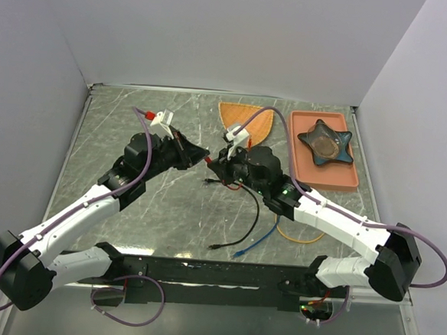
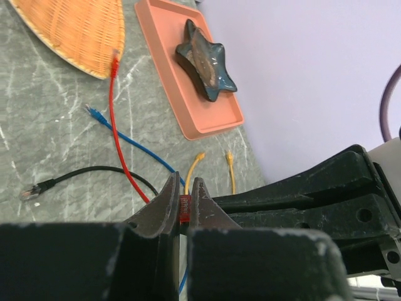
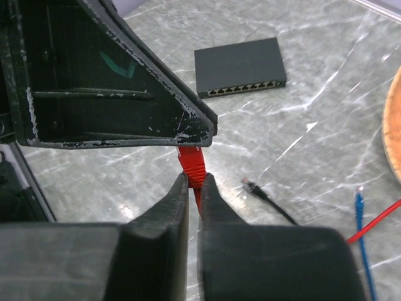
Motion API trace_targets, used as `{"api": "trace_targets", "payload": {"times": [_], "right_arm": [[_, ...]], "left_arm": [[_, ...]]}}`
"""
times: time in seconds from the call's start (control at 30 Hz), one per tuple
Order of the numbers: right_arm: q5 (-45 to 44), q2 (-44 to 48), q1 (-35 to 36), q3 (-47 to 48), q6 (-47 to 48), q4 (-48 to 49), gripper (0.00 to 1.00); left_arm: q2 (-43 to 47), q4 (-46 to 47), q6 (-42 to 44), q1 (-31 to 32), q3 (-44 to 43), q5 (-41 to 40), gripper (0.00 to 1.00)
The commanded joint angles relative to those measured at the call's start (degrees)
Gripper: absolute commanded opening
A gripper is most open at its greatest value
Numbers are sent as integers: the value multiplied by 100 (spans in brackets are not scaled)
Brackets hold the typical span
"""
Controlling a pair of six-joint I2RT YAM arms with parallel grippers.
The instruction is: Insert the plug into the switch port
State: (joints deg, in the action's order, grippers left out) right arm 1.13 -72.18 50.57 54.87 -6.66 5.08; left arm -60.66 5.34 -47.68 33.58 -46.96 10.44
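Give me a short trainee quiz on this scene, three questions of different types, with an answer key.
1. True or false: the red cable plug is already seated in a port of the flat matte-black rectangular switch box.
2. Multiple choice: what sits in the salmon rectangular tray? A) a dark glossy star-shaped dish B) a coffee mug C) a screwdriver
3. Fill in: the number of claws shut on that plug is ____.
Key: 1 false, the plug is held apart from the box. 2 A. 3 two, the left claw and the right claw.
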Motion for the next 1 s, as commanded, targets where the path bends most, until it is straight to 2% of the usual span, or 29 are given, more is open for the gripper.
{"api": "trace_targets", "payload": {"times": [0.0, 0.1, 0.13, 0.2, 0.23, 0.3, 0.33, 0.43, 0.5, 0.53, 0.67, 0.97], "right_arm": [[-139, -217, -152, 375, -161, 292, 0], [-139, -226, -196, 331, -169, 291, 0], [-139, -226, -205, 314, -169, 300, 0], [-139, -200, -266, 217, -196, 335, 0], [-139, -182, -284, 182, -204, 336, 0], [-139, -139, -354, 94, -222, 327, 0], [-139, -112, -381, 50, -222, 301, 0], [-139, -7, -512, -247, -266, 300, 0], [-17, 107, -617, -406, -301, 309, 0], [10, 125, -653, -485, -310, 318, 0], [54, 275, -776, -863, -345, 309, 0], [186, 284, -838, -1075, -257, 125, 0]], "left_arm": [[-7, 72, -13, 34, -226, 73, 1], [-16, 11, 4, 34, -208, -58, 16], [-24, -24, 22, 34, -208, -94, 30], [-42, -129, 57, 34, -191, -295, 47], [-42, -156, 66, 34, -191, -384, 63], [-59, -218, 118, 34, -199, -577, 75], [-77, -261, 145, 34, -217, -752, 85], [-279, -690, 382, 17, -471, -1313, 97], [-612, -999, 663, 8, -892, -1666, 99], [-744, -1313, 751, -10, -1050, -1998, 96], [-1577, -1668, 1172, -220, -1788, -2396, 96], [-3493, -2282, 1524, -1661, -3158, -1686, 96]]}}
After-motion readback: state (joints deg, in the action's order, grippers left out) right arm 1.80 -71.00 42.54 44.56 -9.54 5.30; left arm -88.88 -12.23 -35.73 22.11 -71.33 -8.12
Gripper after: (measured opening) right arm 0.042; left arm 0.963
